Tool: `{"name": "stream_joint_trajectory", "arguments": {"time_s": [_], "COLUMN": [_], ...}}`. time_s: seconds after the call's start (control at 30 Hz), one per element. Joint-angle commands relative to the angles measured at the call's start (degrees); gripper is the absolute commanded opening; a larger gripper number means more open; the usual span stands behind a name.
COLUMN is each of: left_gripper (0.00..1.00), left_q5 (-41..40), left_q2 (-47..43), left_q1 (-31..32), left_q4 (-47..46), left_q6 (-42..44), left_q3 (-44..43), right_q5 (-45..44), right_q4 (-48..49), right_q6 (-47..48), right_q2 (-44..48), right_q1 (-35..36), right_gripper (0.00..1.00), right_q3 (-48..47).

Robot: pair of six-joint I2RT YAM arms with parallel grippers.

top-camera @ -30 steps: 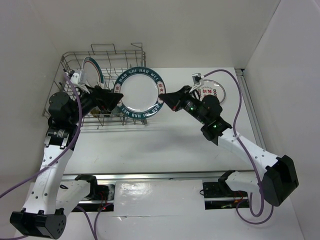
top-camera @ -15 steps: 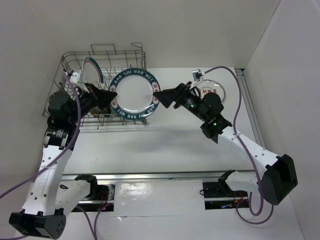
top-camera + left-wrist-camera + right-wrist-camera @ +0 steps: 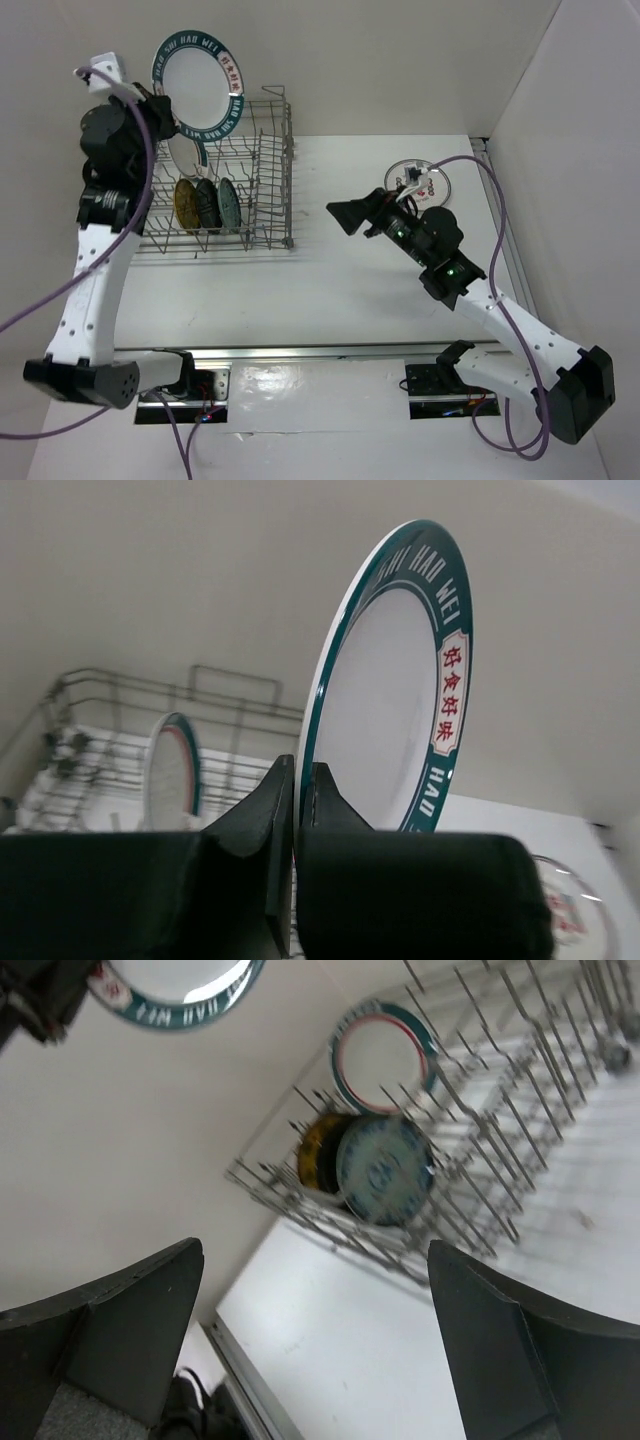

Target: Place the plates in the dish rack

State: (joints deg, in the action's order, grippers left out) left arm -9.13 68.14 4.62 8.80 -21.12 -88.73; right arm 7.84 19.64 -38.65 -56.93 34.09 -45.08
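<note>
Top external view: the left arm stands nearly straight up from its base, wrist raised high against the back wall. Its pincer point(image 3: 158, 103) is clamped on the lower rim of a green-rimmed plate point(image 3: 200, 82), held on edge in the air above the rack. From the left wrist, the two dark fingers point(image 3: 255, 815) pinch the thin rim between them. The plate point(image 3: 390, 695) is glossy white, its dark green band carrying pale lettering and a red-marked label.

Below it, the rack point(image 3: 268, 170) of thin grey wire sits at the left rear of the bench point(image 3: 330, 285), close to the side and back walls. A second green-rimmed plate point(image 3: 183, 152) stands at its back, partly hidden by the arm. In front of it a yellow plate point(image 3: 185, 203), a black plate point(image 3: 206, 203) and a pale teal plate point(image 3: 229, 205) stand on edge between the tines. The rack's right half shows bare upright tines.

Open white bench lies between the rack and the right arm. That arm reaches leftward, elbow bent, its pincer point(image 3: 343, 215) spread wide and holding nothing, well apart from the rack. Behind it a red-marked plate point(image 3: 440, 186) lies flat near the bench's right rear corner.
</note>
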Motion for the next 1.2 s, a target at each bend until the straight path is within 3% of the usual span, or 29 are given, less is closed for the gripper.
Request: {"name": "stream_joint_trajectory", "arguments": {"time_s": [0.0,0.23,0.3,0.57,0.77,1.17], "left_gripper": [0.00,0.00,0.00,0.00,0.00,0.00], "left_q5": [-11.95,-23.74,-23.75,-19.64,-20.85,-20.49], "left_q2": [7.59,19.48,21.85,26.69,27.40,32.50], "left_q1": [-0.23,-0.23,-0.23,-1.55,-1.55,-1.55], "left_q4": [-7.91,-20.89,-24.34,-30.59,-34.10,-29.72], "left_q6": [8.80,24.27,29.29,34.91,35.45,29.83], "left_q3": [-3.19,-5.14,-4.53,-0.59,5.66,4.62], "right_q5": [-1.07,-1.60,-0.64,2.54,1.93,0.87], "right_q4": [-5.04,-10.85,-11.99,-14.28,-13.75,-14.98], "right_q6": [2.08,3.84,3.85,3.32,4.37,4.38], "right_q2": [4.53,9.90,10.43,9.90,11.14,12.37], "right_q1": [-0.34,-0.34,-0.34,-0.34,-0.34,-0.34], "right_gripper": [1.00,1.00,1.00,1.00,1.00,1.00], "right_q3": [3.32,6.49,7.02,8.60,8.61,9.31]}}
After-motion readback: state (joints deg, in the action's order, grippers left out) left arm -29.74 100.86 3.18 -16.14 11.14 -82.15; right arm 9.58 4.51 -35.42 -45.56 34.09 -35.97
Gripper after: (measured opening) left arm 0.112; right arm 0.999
